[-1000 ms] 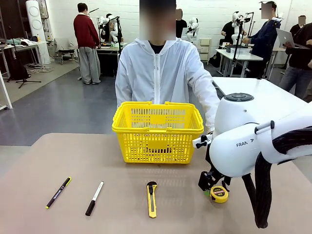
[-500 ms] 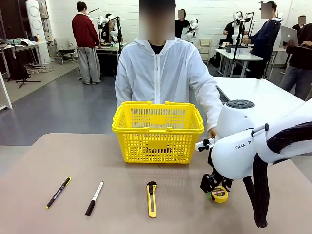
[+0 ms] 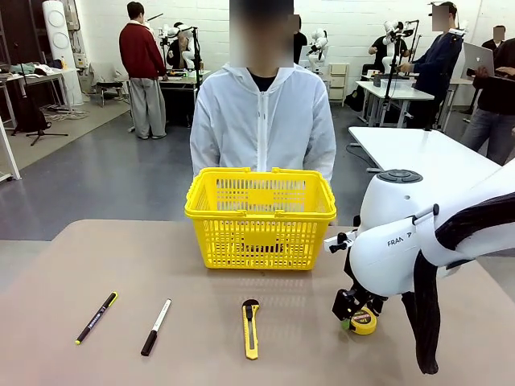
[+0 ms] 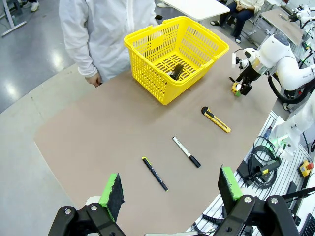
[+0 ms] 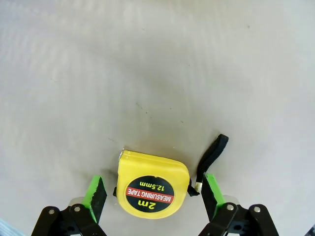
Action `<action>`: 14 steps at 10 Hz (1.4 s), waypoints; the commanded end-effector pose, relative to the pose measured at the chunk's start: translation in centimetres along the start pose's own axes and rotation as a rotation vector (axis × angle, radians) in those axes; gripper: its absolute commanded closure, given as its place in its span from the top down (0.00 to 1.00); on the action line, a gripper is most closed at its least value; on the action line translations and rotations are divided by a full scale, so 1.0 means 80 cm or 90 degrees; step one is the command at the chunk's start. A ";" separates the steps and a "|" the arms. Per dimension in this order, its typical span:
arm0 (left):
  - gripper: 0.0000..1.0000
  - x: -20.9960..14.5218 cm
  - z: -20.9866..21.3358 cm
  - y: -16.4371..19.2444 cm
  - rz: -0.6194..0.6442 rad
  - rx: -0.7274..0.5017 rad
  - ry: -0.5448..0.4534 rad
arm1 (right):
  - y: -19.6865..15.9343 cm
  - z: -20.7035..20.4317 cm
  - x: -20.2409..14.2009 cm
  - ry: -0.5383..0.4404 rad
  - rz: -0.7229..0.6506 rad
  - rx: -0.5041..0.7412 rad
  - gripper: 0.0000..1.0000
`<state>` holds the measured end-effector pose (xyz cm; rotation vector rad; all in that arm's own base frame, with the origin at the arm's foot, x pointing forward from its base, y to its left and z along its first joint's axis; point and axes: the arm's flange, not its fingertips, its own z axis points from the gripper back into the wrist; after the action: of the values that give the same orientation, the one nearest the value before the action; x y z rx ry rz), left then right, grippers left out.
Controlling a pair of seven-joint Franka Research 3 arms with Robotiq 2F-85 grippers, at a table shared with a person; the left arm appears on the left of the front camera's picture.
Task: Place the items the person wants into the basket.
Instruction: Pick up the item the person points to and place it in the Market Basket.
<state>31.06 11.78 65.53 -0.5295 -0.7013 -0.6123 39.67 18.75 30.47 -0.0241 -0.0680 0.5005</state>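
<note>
A: R gripper (image 5: 153, 192), how's it stand?
B: Jaws apart, low over the bench (image 5: 147, 69). The tape measure (image 5: 152, 185) lies flat between its pads w/ a slim gap each side, so nothing's clamped. The label faces up and the black strap (image 5: 212, 153) trails out past one pad.
A: And farther out?
B: In the front view the basket (image 3: 260, 217) sits beyond that gripper, toward the person (image 3: 263, 121), near it but apart. The utility knife (image 3: 250, 328) lies off to the gripper's left. Further that way comes the marker (image 3: 156, 327), then the black pen w/ yellow ends (image 3: 96, 318), all flat on the bench.
A: L gripper (image 4: 171, 186)?
B: Also spread wide, holding nothing, high above the bench. The pen's nearest below it, then marker, knife, basket. The tape measure is farthest off, under the other arm.
</note>
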 end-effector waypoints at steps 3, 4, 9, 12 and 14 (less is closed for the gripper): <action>1.00 0.000 0.001 0.001 -0.005 -0.007 -0.003 | -0.003 -0.004 0.005 -0.008 0.014 0.030 0.41; 1.00 0.000 0.001 0.001 -0.005 -0.007 -0.003 | -0.003 -0.005 0.005 -0.008 0.016 0.032 0.41; 1.00 0.000 0.001 0.001 -0.005 -0.007 -0.003 | 0.002 0.000 0.002 -0.007 0.015 0.033 0.00; 1.00 0.000 0.001 0.001 -0.005 -0.007 -0.003 | 0.025 0.100 -0.025 -0.001 0.006 -0.027 0.06; 1.00 0.000 0.001 0.001 -0.005 -0.007 -0.003 | 0.037 0.200 -0.040 -0.018 -0.002 -0.085 0.06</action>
<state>31.07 11.79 65.52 -0.5296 -0.7010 -0.6122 35.31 19.53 42.26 -0.0899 -0.1155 0.5162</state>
